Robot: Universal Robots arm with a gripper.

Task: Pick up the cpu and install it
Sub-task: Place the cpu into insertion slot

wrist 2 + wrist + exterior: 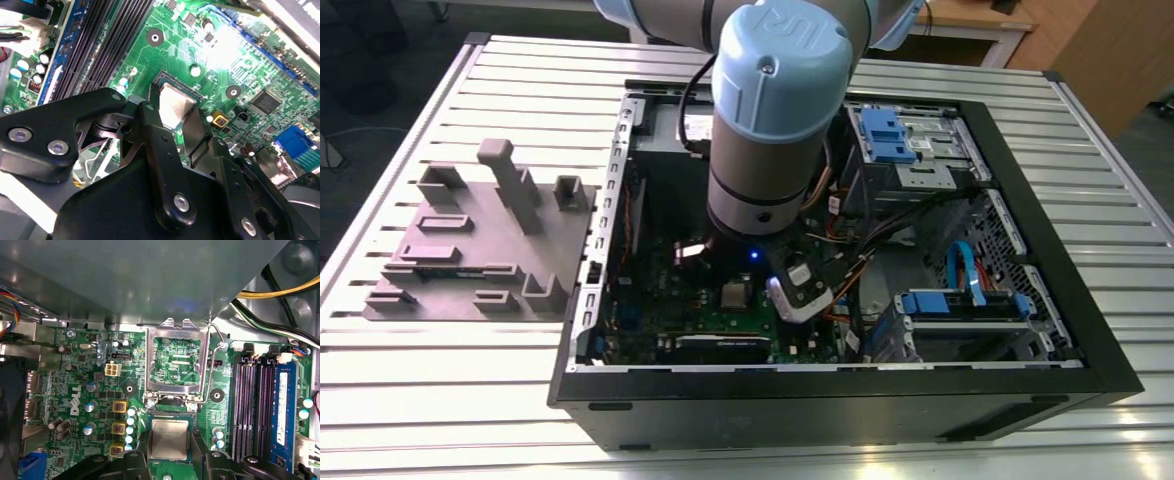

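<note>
"While the gripper point(175, 112) hangs low inside the computer case point(854, 402), where is the cpu point(170, 440)?"

"It lies flat in its socket point(172, 77), near the middle of the green board point(227, 415), right under the gripper."

"Is the gripper squeezing it?"

"I cannot tell. It sits close around the cpu."

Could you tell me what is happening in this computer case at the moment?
A robot arm reaches into the open computer case. Its gripper is closed on the cpu, holding it at the socket on the green motherboard. The socket's metal retention frame stands flipped open, so the cpu is not locked in yet.
</note>
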